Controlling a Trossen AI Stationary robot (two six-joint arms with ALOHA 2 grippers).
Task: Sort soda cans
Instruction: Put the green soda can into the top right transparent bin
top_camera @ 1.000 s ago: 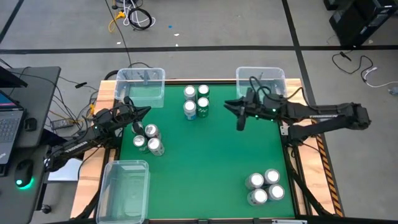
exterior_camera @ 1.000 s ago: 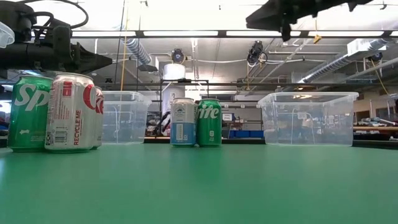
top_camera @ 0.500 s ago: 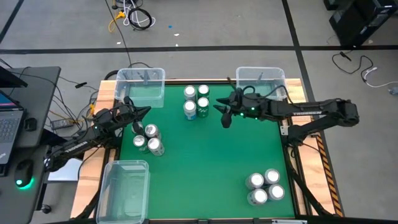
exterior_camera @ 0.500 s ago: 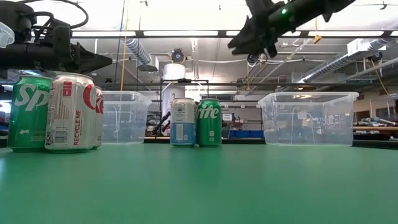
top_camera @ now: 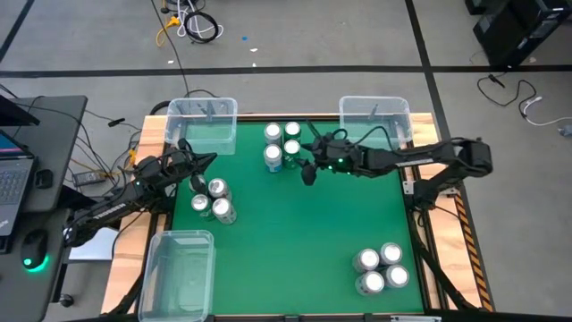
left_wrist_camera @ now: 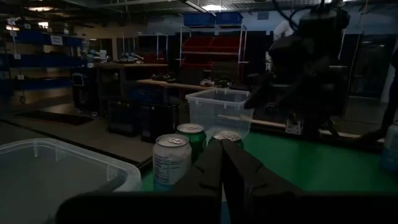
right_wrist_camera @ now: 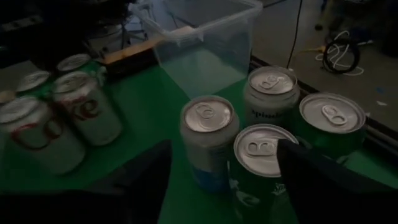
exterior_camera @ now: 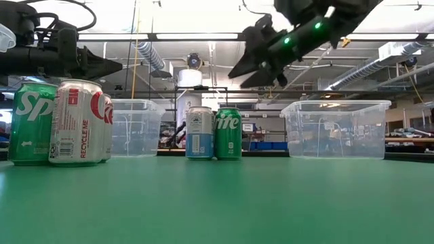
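Several soda cans [top_camera: 281,143] stand upright in a cluster at the table's far middle: two green [right_wrist_camera: 261,165], two silver [right_wrist_camera: 208,134]. More cans [top_camera: 214,200] stand at the left, and others [top_camera: 382,268] at the near right. My right gripper [top_camera: 307,170] hovers open just right of the far cluster, above can height [exterior_camera: 249,68], tilted down toward it. In its wrist view the fingers [right_wrist_camera: 146,180] stand either side of the nearest green can without touching. My left gripper [top_camera: 207,159] waits shut at the left, above the left cans.
Clear plastic bins stand at the far left corner [top_camera: 203,121], the far right corner [top_camera: 375,116] and the near left corner [top_camera: 179,268]. The green table's [top_camera: 304,233] middle is open. A desk with a laptop [top_camera: 13,174] lies beyond the left edge.
My right gripper has travelled from near the far right bin toward the table's left, sinking and tipping downward toward the far middle cans, and its fingers have opened. The cans and my left arm have kept still.
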